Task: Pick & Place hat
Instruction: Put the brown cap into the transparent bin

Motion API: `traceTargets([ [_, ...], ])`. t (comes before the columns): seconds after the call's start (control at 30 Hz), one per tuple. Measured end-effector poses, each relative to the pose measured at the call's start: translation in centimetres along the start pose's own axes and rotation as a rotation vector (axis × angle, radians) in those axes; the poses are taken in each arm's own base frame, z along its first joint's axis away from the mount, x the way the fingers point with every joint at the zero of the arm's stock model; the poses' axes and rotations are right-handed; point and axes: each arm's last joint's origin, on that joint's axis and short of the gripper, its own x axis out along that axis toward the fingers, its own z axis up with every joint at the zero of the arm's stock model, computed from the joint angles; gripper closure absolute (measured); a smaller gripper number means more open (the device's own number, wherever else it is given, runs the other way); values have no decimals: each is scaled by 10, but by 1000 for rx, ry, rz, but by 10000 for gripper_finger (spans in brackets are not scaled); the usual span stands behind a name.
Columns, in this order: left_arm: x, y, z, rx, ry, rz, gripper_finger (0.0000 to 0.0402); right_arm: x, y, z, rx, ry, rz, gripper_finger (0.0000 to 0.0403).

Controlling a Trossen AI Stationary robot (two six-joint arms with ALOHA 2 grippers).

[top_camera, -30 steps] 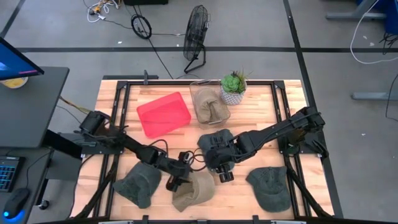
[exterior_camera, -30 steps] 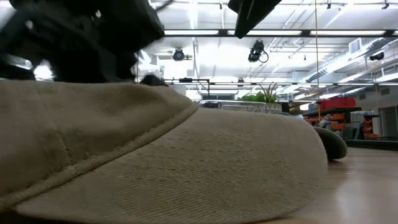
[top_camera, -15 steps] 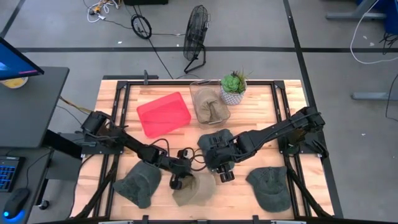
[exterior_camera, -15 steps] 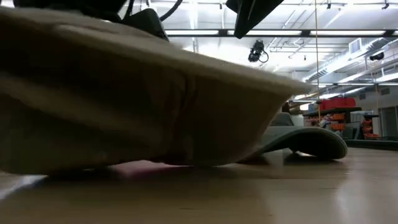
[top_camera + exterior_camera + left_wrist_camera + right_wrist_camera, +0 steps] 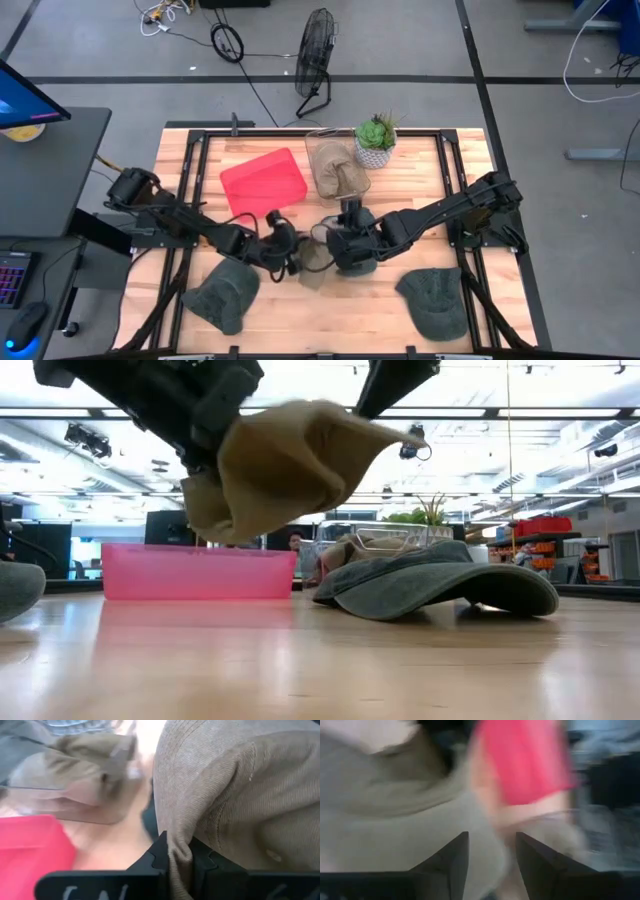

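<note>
A tan hat (image 5: 316,264) hangs bunched above the table's middle, with my left gripper (image 5: 291,257) shut on it; the low view shows the hat (image 5: 295,460) clear of the wood. Just to its right, my right gripper (image 5: 350,252) stands open over a dark grey hat (image 5: 440,580) that lies brim-down on the table. Green hats lie near the front at the left (image 5: 224,293) and the right (image 5: 436,300). My left gripper pinches a gathered fold of the tan hat's cloth (image 5: 179,851) between its two fingers (image 5: 159,855). The hat hangs below and beside the fingers, bunched and slack, lifted clear of the table. My right gripper is over the dark grey hat; whether it touches it I cannot tell.
A red bin (image 5: 263,183) stands at the far left of centre. A clear container (image 5: 338,165) with a tan hat in it and a potted plant (image 5: 376,141) stand at the far edge. Black frame rails run along both table sides.
My left gripper has shut on the tan hat near the front edge, then risen and gone toward the far edge. The hat, flat on the table before, now hangs bunched and lifted clear. My right gripper has drawn back toward the far edge, over the dark grey hat.
</note>
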Motion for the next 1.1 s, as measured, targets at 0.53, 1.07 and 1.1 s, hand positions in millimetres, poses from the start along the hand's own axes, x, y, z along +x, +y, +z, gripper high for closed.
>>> traceTargets([
  [0.53, 36, 41, 21, -206, -60, 149, 366, 20, -2, 10, 236, -55, -88, 238],
  [1.07, 37, 41, 25, -188, -88, 139, 368, 52, -12, -8, 62, 141, -300, 209],
  [1.1, 37, 40, 25, -187, -86, 136, 368, 52, -13, -9, 58, 147, -301, 201],
])
